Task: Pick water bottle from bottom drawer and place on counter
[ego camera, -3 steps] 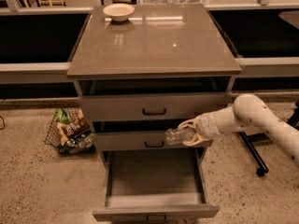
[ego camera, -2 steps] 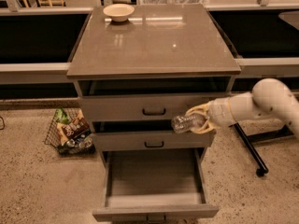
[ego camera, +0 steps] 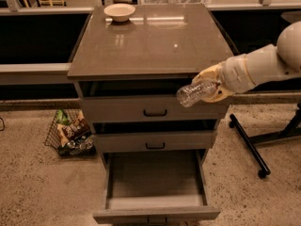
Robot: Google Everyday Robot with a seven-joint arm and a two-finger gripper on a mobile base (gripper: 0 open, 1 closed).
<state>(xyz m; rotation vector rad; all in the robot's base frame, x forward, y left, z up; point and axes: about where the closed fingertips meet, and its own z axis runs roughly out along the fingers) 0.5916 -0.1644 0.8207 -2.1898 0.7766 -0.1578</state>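
Observation:
My gripper (ego camera: pixel 210 84) is shut on the water bottle (ego camera: pixel 194 92), a small clear ribbed bottle. It holds the bottle tilted, its free end pointing left and down, in front of the top drawer's right part and just below the counter's (ego camera: pixel 150 41) front edge. The arm reaches in from the right. The bottom drawer (ego camera: pixel 155 187) is pulled out below, and its flat grey floor shows nothing on it.
A cream bowl (ego camera: pixel 119 11) stands at the counter's far left corner. A wire basket of snack packets (ego camera: pixel 70 132) sits on the floor left of the cabinet. A black stand leg (ego camera: pixel 249 145) lies on the floor at right. The two upper drawers stand slightly open.
The gripper has lifted the bottle from the middle drawer's height up to the top drawer's front, close under the counter edge.

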